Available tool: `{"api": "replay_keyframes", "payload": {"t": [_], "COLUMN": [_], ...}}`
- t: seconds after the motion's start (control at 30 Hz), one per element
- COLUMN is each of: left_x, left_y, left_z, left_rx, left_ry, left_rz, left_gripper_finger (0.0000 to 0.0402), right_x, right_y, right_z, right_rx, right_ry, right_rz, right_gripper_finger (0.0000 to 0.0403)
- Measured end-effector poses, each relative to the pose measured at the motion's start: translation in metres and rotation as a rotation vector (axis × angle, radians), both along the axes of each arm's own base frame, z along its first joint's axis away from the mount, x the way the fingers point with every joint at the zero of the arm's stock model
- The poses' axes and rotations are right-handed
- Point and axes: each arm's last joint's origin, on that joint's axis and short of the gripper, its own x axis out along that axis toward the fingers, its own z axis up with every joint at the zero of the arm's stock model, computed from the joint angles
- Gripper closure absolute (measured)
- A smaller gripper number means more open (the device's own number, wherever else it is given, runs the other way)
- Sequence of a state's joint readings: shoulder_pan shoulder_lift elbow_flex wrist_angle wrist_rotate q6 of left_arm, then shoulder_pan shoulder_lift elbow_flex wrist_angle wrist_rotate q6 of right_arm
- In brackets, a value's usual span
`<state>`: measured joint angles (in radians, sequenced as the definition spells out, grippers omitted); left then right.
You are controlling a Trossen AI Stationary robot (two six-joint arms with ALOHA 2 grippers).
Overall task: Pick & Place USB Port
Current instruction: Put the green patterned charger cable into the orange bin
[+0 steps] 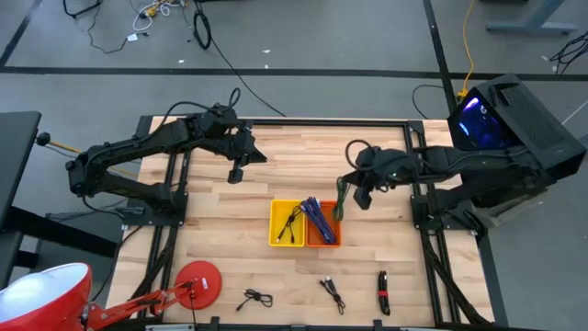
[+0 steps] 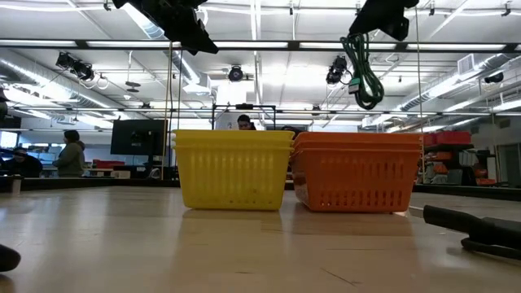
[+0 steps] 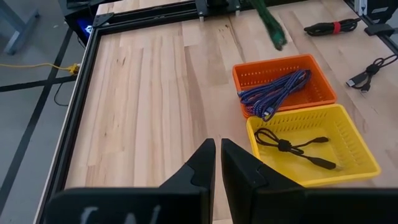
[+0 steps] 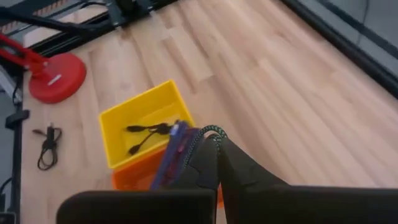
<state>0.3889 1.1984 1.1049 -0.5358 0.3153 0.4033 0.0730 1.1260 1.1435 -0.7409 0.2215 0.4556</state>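
My right gripper (image 1: 362, 197) is shut on a coiled green cable (image 2: 363, 72), which hangs in the air above the far right side of the orange basket (image 1: 327, 235). That basket holds a blue-purple cable (image 3: 273, 90). Beside it, on its left, stands the yellow basket (image 1: 278, 223) with a black cable (image 3: 292, 148) inside. My left gripper (image 1: 236, 174) hovers high over the table's far left part, shut, with nothing between its fingers (image 3: 205, 163). My right gripper pinches the green cable at the upper bend of its coil (image 4: 209, 131) between the two fingers. The fingers slant down from the table's right side. The coil hangs slack below them, and its lower end (image 2: 368, 102) is clear above the orange basket's rim.
Near the front edge lie two small black cables (image 1: 254, 299) (image 1: 333, 292) and a black cable with a red tie (image 1: 383, 292). A red lamp base (image 1: 198, 280) stands at the front left. Bare wood lies between the baskets and the far edge.
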Motion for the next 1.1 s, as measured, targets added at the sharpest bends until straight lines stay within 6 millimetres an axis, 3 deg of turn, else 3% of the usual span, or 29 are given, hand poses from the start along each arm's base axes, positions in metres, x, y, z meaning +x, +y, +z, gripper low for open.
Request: {"api": "replay_keyframes", "payload": {"t": [0.53,1.1], "left_x": [0.000,0.000], "left_y": [0.000,0.000], "left_z": [0.000,0.000], "left_rx": [0.003,0.015], "left_ry": [-0.001,0.001], "left_rz": [-0.002,0.000], "left_gripper_finger": [0.0369,0.0369], "right_x": [0.049,0.072], "right_y": [0.012,0.013], "right_z": [-0.044,-0.067], "right_rx": [0.044,0.016], "right_ry": [0.164,0.208], "right_rz": [0.114,0.144], "right_gripper_finger": [0.0403,0.0402]}}
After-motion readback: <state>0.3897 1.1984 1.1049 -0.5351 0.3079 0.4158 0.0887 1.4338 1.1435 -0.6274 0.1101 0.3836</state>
